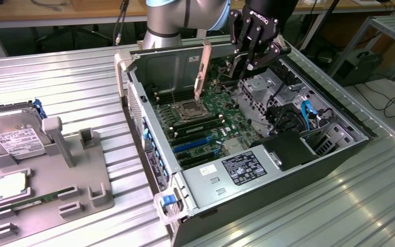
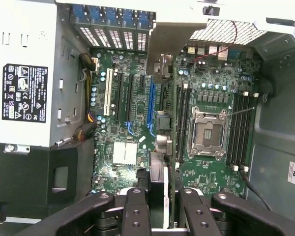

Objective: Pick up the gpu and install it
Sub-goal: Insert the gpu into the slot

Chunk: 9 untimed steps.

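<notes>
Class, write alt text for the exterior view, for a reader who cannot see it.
A robot gripper holds the gpu upright over the motherboard of an open computer case. On the exterior view's left, a grey tray holds a hard drive and a memory stick.

The arm point(image 1: 177, 20) is a thick, rounded tube of smooth silver-grey metal, with a pale blue cap point(image 1: 168, 3) on its joint. The gripper point(image 1: 247, 63) is black all over, built of flat linked bars, and carries small white lettering point(image 1: 261, 19) on its body. In the wrist view its two fingers point(image 2: 136, 216) are matt black bars with small round holes, flanked by broad outer links, each with a shiny round pin point(image 2: 104, 196).
</notes>
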Each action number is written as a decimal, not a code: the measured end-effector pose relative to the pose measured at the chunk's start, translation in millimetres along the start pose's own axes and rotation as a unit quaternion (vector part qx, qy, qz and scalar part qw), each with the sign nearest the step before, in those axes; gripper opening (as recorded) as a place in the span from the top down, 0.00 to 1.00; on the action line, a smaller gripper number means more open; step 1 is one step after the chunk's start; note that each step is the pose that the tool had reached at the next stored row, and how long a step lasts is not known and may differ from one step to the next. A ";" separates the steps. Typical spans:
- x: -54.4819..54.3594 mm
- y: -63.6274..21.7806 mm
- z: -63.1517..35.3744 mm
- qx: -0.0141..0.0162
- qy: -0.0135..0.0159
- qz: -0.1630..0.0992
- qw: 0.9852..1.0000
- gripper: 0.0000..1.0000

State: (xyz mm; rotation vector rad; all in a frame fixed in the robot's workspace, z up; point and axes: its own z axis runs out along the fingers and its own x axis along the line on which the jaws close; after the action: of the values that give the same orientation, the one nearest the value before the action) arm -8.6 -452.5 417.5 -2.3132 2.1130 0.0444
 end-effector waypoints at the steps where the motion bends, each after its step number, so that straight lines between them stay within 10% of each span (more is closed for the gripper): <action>1: 0.0 0.0 0.0 0.000 0.000 0.000 1.000 0.72; 9: 0.1 0.0 3.1 0.000 0.000 0.000 1.000 0.72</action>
State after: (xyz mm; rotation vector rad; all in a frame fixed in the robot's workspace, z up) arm -8.6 -452.5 414.4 -2.3132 2.1131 0.0444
